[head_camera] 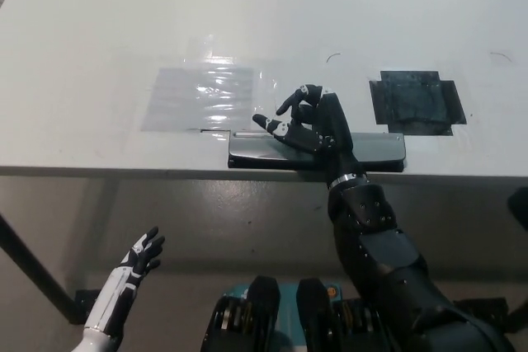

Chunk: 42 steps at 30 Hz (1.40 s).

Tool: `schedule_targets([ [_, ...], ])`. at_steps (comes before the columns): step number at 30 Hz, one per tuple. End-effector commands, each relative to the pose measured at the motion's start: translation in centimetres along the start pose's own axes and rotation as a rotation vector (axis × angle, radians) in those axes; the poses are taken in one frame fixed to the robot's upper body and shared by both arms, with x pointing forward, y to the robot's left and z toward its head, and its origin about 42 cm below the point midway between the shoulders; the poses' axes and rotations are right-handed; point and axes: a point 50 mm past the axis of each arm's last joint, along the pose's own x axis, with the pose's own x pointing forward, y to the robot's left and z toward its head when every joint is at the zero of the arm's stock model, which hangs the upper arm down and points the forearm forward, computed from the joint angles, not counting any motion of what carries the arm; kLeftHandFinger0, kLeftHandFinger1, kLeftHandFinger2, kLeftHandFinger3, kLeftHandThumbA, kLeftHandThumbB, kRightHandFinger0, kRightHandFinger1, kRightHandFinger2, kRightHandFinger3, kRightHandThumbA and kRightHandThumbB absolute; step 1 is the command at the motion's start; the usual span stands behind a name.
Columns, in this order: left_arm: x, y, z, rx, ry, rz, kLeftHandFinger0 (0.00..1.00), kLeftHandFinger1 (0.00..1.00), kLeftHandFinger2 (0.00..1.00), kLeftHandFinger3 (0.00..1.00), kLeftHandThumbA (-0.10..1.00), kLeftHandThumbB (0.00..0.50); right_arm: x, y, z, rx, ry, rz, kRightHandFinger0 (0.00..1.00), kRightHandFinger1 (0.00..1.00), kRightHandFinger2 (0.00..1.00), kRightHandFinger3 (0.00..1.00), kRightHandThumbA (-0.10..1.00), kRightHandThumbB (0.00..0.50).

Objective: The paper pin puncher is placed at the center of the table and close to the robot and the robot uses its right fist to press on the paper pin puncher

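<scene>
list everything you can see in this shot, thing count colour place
paper pin puncher: one, dark grey, long and flat, at the near edge of the table, about centre
clear plastic sheet: one, transparent and shiny, flat on the table left of the puncher
black taped patch: one, black, on the table to the right, behind the puncher's right end
table: one, white top, fills the upper part of the view
floor: grey, below the table edge
left robot hand: one, white with dark fingers spread, low at the left below the table edge, holding nothing
right robot hand: one, black, on top of the puncher with fingers partly curled, not a tight fist
</scene>
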Motion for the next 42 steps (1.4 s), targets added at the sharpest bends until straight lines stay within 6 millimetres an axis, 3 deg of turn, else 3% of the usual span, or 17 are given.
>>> schedule_targets([
  [1, -0.1, 0.2, 0.6, 0.015, -0.045, -0.017, 1.00, 1.00, 1.00, 1.00, 1.00, 0.228, -10.3, -1.9, -11.4, -0.036, 0.460, -0.071, 0.00, 0.00, 0.28, 0.12, 1.00, 0.162],
  [5, -0.3, 0.1, 0.6, 0.020, -0.046, -0.019, 1.00, 1.00, 1.00, 1.00, 1.00, 0.203, -9.4, -2.0, -10.6, -0.004, 0.405, -0.084, 0.00, 0.00, 0.27, 0.12, 1.00, 0.150],
  [8, -0.2, 0.2, 0.5, 0.019, -0.048, -0.016, 1.00, 1.00, 1.00, 1.00, 1.00, 0.200, -5.6, -1.6, -6.7, 0.055, 0.229, -0.074, 0.05, 0.07, 0.30, 0.17, 1.00, 0.166],
  [11, -0.3, 0.2, 0.5, 0.016, -0.045, -0.016, 1.00, 1.00, 1.00, 1.00, 1.00, 0.215, -2.0, -1.0, 0.4, 0.073, -0.035, -0.022, 0.03, 0.10, 0.32, 0.20, 1.00, 0.180],
  [13, -0.3, 0.2, 0.5, 0.015, -0.043, -0.015, 1.00, 1.00, 1.00, 1.00, 1.00, 0.219, -0.8, -0.5, 6.5, 0.137, -0.181, 0.012, 0.03, 0.15, 0.37, 0.25, 1.00, 0.198],
  [14, -0.3, 0.2, 0.5, 0.012, -0.048, -0.016, 1.00, 1.00, 1.00, 1.00, 1.00, 0.211, -0.6, -0.3, 10.4, 0.161, -0.274, 0.046, 0.00, 0.10, 0.30, 0.19, 1.00, 0.194],
  [16, -0.1, 0.2, 0.5, 0.012, -0.047, -0.015, 1.00, 1.00, 1.00, 1.00, 1.00, 0.220, -1.1, 0.2, 16.9, 0.160, -0.421, 0.072, 0.02, 0.06, 0.24, 0.15, 1.00, 0.195],
  [17, -0.1, 0.2, 0.5, 0.012, -0.046, -0.014, 1.00, 1.00, 1.00, 1.00, 1.00, 0.221, -1.5, 0.5, 19.9, 0.189, -0.484, 0.092, 0.00, 0.01, 0.15, 0.09, 1.00, 0.190],
  [18, -0.1, 0.2, 0.5, 0.012, -0.046, -0.014, 1.00, 1.00, 1.00, 1.00, 1.00, 0.220, -1.7, 0.6, 20.6, 0.201, -0.500, 0.102, 0.00, 0.00, 0.06, 0.02, 1.00, 0.186],
  [19, -0.1, 0.1, 0.5, 0.011, -0.050, -0.016, 1.00, 1.00, 1.00, 1.00, 1.00, 0.210, -2.9, 0.8, 24.4, 0.248, -0.588, 0.173, 0.00, 0.00, 0.02, 0.00, 1.00, 0.184],
  [23, 0.1, 0.2, 0.8, 0.016, -0.050, -0.019, 1.00, 1.00, 1.00, 1.00, 1.00, 0.214, -6.5, 0.3, 29.4, 0.199, -0.745, 0.214, 0.00, 0.00, 0.00, 0.00, 1.00, 0.207],
  [24, 0.2, 0.3, 0.9, 0.019, -0.052, -0.022, 1.00, 1.00, 1.00, 1.00, 1.00, 0.214, -7.7, -0.1, 30.0, 0.174, -0.771, 0.210, 0.00, 0.00, 0.00, 0.00, 1.00, 0.216],
  [25, 0.2, 0.3, 0.9, 0.021, -0.054, -0.023, 1.00, 1.00, 1.00, 1.00, 1.00, 0.213, -8.2, -0.3, 30.2, 0.164, -0.780, 0.207, 0.00, 0.00, 0.00, 0.00, 1.00, 0.290],
  [26, 0.3, 0.4, 1.0, 0.019, -0.057, -0.025, 1.00, 1.00, 1.00, 1.00, 1.00, 0.204, -9.6, -0.9, 30.5, 0.165, -0.800, 0.215, 0.00, 0.00, 0.00, 0.00, 1.00, 0.210],
  [31, 0.7, 0.7, 1.1, 0.025, -0.062, -0.019, 1.00, 1.00, 1.00, 1.00, 1.00, 0.219, -15.6, -4.4, 29.1, 0.095, -0.832, 0.167, 0.00, 0.00, 0.00, 0.00, 1.00, 0.211],
  [34, 0.7, 0.8, 1.3, 0.028, -0.062, -0.022, 1.00, 1.00, 1.00, 1.00, 1.00, 0.208, -19.0, -7.1, 26.4, 0.016, -0.806, 0.120, 0.00, 0.00, 0.00, 0.00, 1.00, 0.177],
  [42, 1.0, 0.7, 1.2, 0.012, -0.065, -0.022, 1.00, 1.00, 1.00, 1.00, 1.00, 0.216, -24.9, -12.0, 17.7, -0.120, -0.543, -0.077, 0.00, 0.00, 0.00, 0.00, 1.00, 0.216],
])
